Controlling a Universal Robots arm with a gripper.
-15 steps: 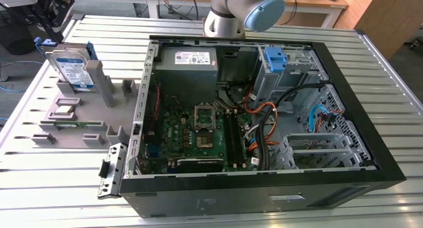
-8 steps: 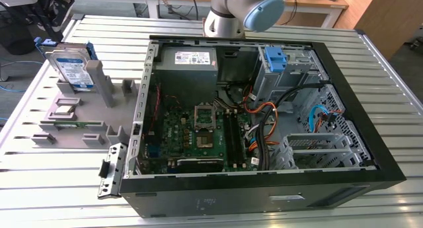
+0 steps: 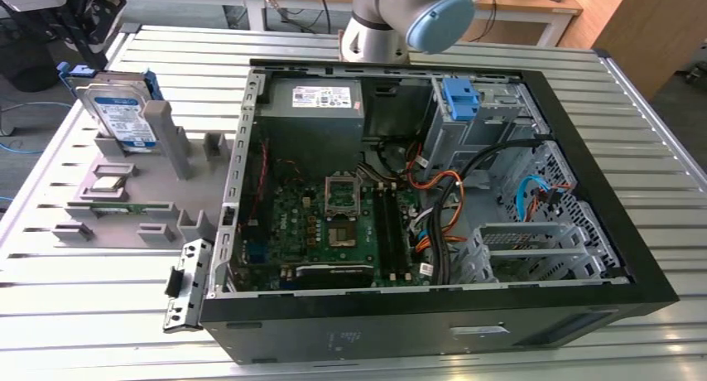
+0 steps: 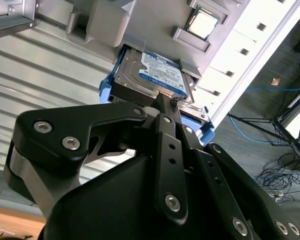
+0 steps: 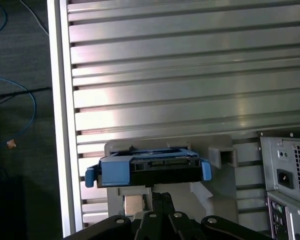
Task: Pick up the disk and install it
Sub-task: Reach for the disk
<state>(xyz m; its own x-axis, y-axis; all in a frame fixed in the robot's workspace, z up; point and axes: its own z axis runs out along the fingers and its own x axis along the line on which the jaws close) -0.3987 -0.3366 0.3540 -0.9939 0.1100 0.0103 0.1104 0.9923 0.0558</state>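
Exterior view high over table (image 3: 111, 315), both wrist views close — sharing the disk (image 4: 150, 75) (image 5: 165, 165)

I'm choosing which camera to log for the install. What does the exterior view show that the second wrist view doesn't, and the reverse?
Exterior view: the motherboard and a lone blue bracket inside the open computer case. Second wrist view: the gripper, with the disk beyond it. Both: the disk standing on edge in the grey fixture, a chip lying on that fixture.

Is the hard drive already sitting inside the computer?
No, the hard drive stands on edge in a grey holder on the table, outside the open computer case, at the exterior view's left.
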